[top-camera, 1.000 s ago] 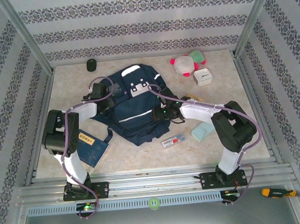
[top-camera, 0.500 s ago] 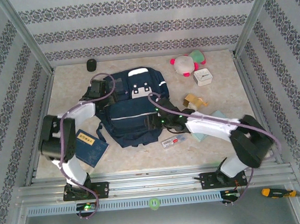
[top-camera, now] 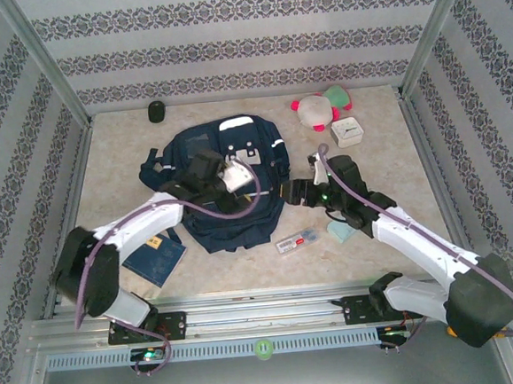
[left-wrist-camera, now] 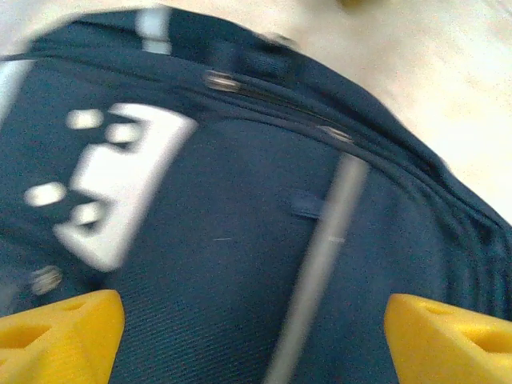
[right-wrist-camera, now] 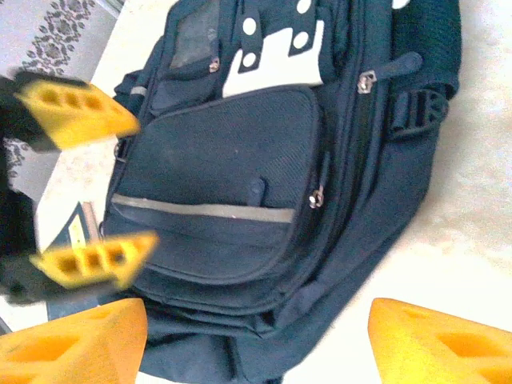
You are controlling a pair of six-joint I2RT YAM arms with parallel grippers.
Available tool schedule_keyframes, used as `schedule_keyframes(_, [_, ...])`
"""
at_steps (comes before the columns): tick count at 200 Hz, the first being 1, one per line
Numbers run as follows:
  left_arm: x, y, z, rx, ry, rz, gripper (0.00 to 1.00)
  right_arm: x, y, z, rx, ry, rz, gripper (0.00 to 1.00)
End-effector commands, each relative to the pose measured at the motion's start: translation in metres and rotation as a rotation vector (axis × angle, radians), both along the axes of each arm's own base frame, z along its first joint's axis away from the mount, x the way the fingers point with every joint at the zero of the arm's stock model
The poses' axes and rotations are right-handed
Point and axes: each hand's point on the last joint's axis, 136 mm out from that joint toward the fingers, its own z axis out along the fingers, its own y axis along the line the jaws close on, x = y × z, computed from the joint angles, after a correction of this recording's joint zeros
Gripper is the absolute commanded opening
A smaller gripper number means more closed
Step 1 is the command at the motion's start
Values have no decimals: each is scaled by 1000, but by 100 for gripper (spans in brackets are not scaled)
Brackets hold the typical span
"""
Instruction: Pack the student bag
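**Risk of a clash**

Left claw (left-wrist-camera: 252, 332), released, hovers with the student bag (left-wrist-camera: 240, 256) beneath it. Right claw (right-wrist-camera: 256, 340), released too, has the bag just ahead; reaching for one zip (right-wrist-camera: 366, 80), they could collide or drag it.

student bag (top-camera: 241, 222) mid-table, book (top-camera: 155, 259) left of it, plush toy (top-camera: 317, 109) behind right

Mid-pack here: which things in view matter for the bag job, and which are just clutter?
Job: student bag; likely to go in: blue book, clear pen pack, teal pad.
Probably lying about: plush toy, white box, black cylinder, green ring on the rail.
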Motion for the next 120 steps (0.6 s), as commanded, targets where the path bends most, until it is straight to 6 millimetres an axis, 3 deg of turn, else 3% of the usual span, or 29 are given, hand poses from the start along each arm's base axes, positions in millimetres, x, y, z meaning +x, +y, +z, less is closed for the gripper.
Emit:
schedule_keyframes(1, [-10, -14, -12, 74, -39, -192, 85, -6, -1, 6, 18, -46, 30, 73])
schedule_keyframes(48, [-10, -33, -29, 72, -7, -264, 89, -12, -11, -2, 14, -53, -1, 73])
schedule_keyframes(76, [3, -34, -48, 161, -36, -227, 89, -14, -16, -3, 13, -64, -16, 74])
schedule_keyframes(102, [21, -33, -55, 207, -77, -154, 89, -15, -21, -3, 12, -72, -24, 74])
schedule_keyframes(110, [25, -33, -54, 205, -85, -133, 83, -16, -22, -4, 10, -76, -26, 74])
schedule_keyframes(115, [25, -33, -53, 204, -87, -129, 70, -16, -23, -5, 8, -76, -31, 74])
schedule_keyframes(120, [26, -34, -49, 198, -94, -124, 49, -17, -24, -6, 5, -76, -33, 74])
